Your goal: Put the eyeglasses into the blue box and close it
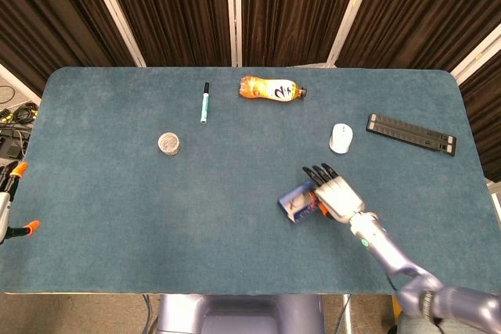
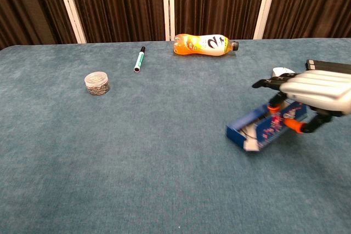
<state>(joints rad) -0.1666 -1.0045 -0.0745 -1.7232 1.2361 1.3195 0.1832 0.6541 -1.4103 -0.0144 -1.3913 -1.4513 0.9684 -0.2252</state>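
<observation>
My right hand (image 1: 337, 192) (image 2: 317, 92) grips the blue box (image 1: 300, 202) (image 2: 264, 127) from above, fingers over its far side and orange-tipped thumb on its near side. In the chest view the box is tilted, its open end low and pointing left toward the table, its other end raised under the hand. It is motion-blurred. A thin dark wire shape shows at the open end, but I cannot tell whether it is the eyeglasses. The left hand shows at the left edge of the head view.
An orange bottle (image 1: 270, 89) (image 2: 205, 44) lies at the back centre, with a green marker (image 1: 204, 102) (image 2: 139, 59) to its left. A small round jar (image 1: 169, 143) (image 2: 97, 83) stands at mid-left. A white mouse (image 1: 341, 138) and a black bar (image 1: 411, 133) lie at the right.
</observation>
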